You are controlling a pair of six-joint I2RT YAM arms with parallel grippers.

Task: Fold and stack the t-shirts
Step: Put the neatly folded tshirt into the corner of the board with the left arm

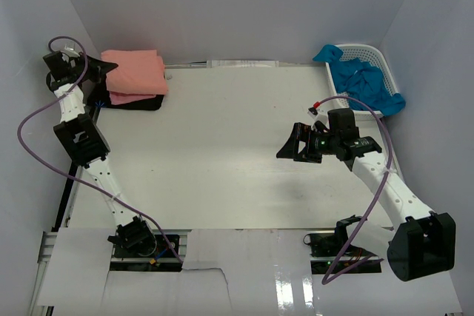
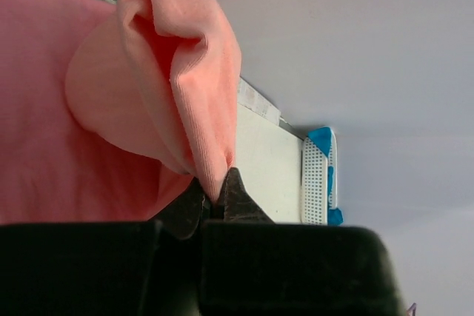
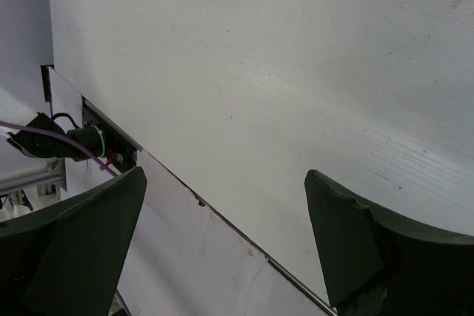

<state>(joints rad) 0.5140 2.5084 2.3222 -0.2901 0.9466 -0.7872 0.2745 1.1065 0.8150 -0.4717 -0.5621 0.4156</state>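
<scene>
far-left corner of the table [image 1: 222, 160]: a folded salmon-coral t-shirt [image 1: 137, 70] tops a stack of three. its long axis runs left to right along the far edge, the right end tipped slightly toward the near side. beneath it a lighter pink t-shirt [image 1: 127, 98] shows as a thin strip on the near side. a black t-shirt [image 1: 148, 103] lies at the bottom, its edge peeking out near and right. from overhead the top shirt reads as a smooth, flat rectangle; the left wrist view shows its edge drawn up into a soft ribbed loop of cloth. the left gripper [image 1: 109, 67] is clenched on that loop, fingertips pinched together on the salmon fabric. the right gripper [image 1: 290, 147] hangs over bare table right of centre, jaws spread wide, grasping nothing, well apart from the stack. at the far-right corner a white lattice basket [image 1: 366, 51] holds bright blue t-shirts [image 1: 363, 79], crumpled and spilling over its rim; how many cannot be told. counted: one salmon, one pink, one black shirt, one basket, two arms.
</scene>
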